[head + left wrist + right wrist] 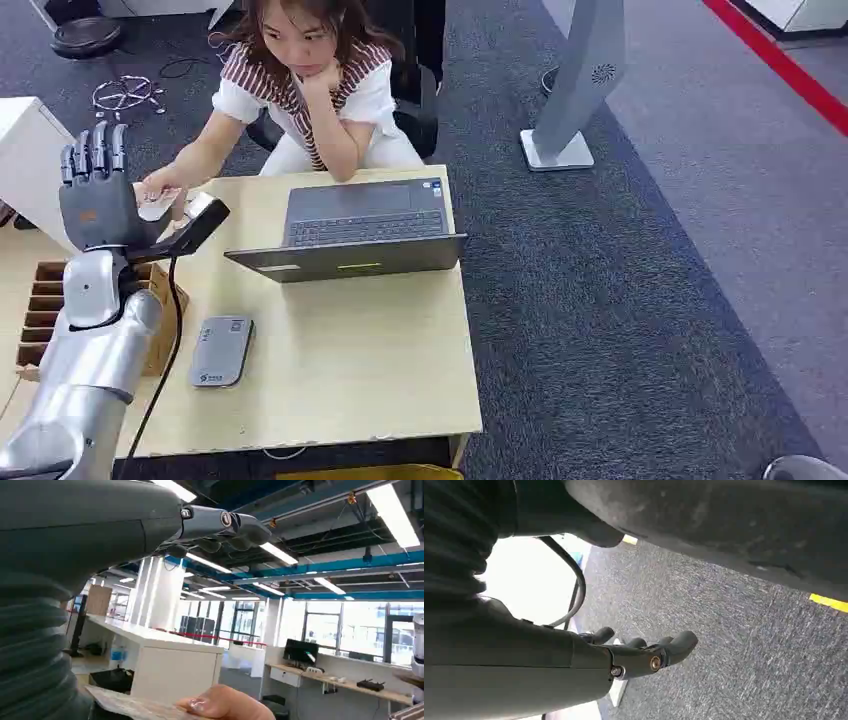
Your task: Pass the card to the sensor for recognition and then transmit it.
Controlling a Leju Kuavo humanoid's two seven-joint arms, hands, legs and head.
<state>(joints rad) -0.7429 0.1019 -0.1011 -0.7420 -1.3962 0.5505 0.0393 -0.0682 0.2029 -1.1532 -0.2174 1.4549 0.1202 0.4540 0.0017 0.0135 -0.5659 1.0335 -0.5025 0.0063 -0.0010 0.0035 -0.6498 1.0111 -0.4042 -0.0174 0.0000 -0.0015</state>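
Note:
My left hand is raised at the table's far left corner, fingers straight up and apart. A person seated across the table reaches in and holds a white card at its palm side, by the thumb. In the left wrist view the card lies below my extended fingers, with the person's fingertip on it; my fingers do not close on it. The grey card sensor lies flat on the table nearer to me. My right hand hangs over grey carpet, fingers loosely bent, holding nothing.
An open grey laptop stands mid-table, facing the person. A wooden slotted organizer sits at the table's left edge beside my left arm. A white kiosk base stands on the carpet at the far right.

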